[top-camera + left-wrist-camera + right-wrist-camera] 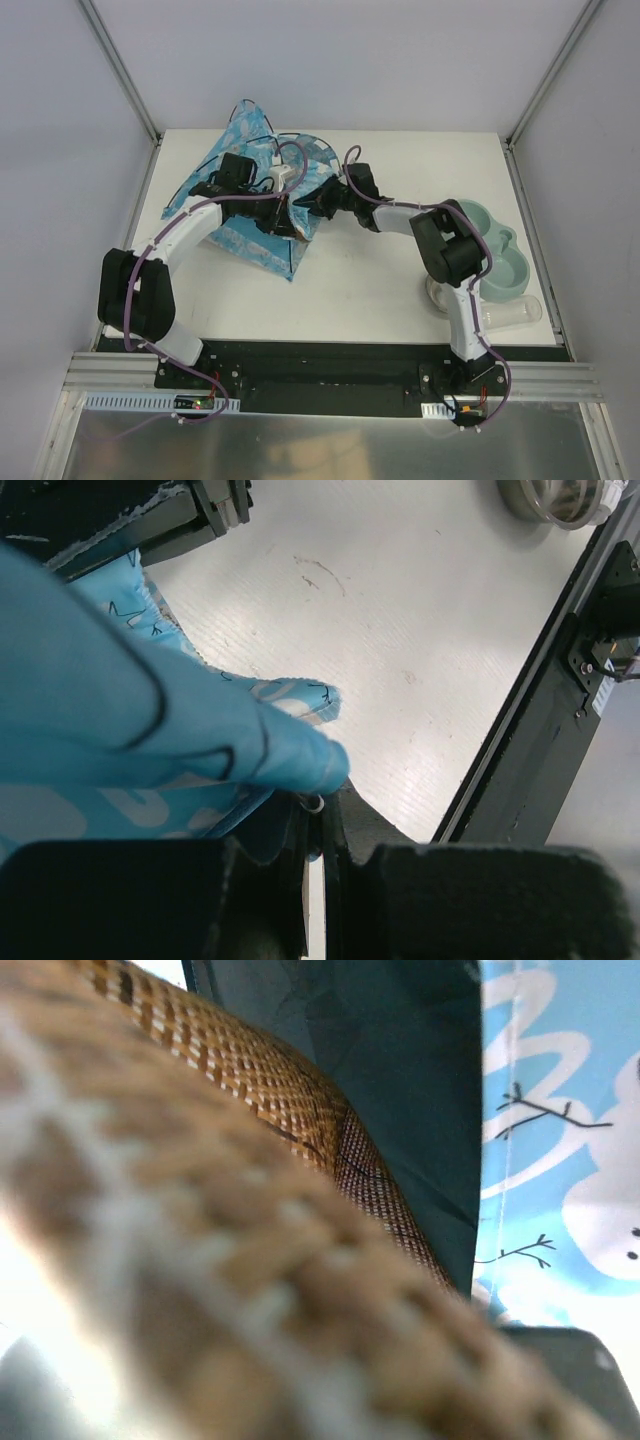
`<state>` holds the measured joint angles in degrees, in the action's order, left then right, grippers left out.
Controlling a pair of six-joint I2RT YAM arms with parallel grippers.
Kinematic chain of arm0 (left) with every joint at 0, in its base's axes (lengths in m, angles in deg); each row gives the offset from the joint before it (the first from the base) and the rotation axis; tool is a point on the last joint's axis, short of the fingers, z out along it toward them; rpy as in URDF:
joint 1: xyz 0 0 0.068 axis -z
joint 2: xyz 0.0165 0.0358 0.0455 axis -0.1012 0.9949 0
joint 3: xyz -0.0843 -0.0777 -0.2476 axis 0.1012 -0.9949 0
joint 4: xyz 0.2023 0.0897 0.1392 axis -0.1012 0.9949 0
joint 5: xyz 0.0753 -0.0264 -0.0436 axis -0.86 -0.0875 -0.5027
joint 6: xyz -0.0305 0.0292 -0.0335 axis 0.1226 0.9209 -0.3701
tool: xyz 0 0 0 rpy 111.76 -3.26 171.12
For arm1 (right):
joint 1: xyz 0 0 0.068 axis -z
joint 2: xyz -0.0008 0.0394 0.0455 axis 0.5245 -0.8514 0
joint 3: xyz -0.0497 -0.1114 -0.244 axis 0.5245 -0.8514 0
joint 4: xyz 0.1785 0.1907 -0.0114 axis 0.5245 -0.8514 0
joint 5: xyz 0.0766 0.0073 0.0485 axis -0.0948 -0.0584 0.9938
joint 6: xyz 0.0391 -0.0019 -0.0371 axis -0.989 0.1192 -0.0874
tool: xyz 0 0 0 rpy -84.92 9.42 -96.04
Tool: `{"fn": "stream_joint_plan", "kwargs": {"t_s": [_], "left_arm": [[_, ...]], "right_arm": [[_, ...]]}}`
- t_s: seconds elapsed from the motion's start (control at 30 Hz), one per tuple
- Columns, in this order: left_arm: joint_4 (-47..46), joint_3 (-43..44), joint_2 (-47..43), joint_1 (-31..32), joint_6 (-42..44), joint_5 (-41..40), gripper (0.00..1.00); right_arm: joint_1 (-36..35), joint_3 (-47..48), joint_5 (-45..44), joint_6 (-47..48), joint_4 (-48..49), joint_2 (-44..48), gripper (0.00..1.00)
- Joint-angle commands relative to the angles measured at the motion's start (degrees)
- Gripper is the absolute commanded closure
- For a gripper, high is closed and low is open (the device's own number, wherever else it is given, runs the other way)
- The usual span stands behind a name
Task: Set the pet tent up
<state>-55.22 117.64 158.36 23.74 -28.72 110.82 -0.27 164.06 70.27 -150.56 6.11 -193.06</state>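
Note:
The pet tent [240, 135] is a crumpled heap of blue cloud-print cloth at the table's back left, with thin black poles [294, 252] sticking out. My left gripper [288, 208] reaches over it. In the left wrist view the left gripper [322, 818] is shut on a blue fabric edge [200, 730] with a small white ring. My right gripper [310, 205] presses into the tent from the right. Its view is filled with blurred brown woven mesh [250, 1090], dark teal lining [420, 1090] and blue print [560, 1110]; its jaws are hidden.
A teal double pet bowl [492, 255] stands at the right edge, with clear plastic containers [510, 312] in front of it. One clear container shows in the left wrist view [555, 498]. The black rail [520, 760] runs along the table's near edge.

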Motion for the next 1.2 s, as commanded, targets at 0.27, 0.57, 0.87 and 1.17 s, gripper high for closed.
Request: {"fn": "stream_joint_plan", "kwargs": {"t_s": [0.27,0.57,0.87,1.17], "left_arm": [[7.6,-0.2,-0.4,0.1,1.9,11.6,1.00],[8.2,0.9,0.9,0.1,1.6,14.1,1.00],[8.3,3.2,1.8,0.2,1.1,4.0,1.00],[8.2,3.8,0.7,0.1,1.7,2.3,1.00]], "right_arm": [[-4.0,4.9,-31.6,19.5,-12.8,5.3,1.00],[-4.9,5.7,-35.1,20.5,-17.4,7.7,1.00],[-5.0,3.9,-1.9,20.5,-14.6,5.8,1.00],[-5.1,4.0,-10.4,22.6,-21.8,6.1,1.00]]}}
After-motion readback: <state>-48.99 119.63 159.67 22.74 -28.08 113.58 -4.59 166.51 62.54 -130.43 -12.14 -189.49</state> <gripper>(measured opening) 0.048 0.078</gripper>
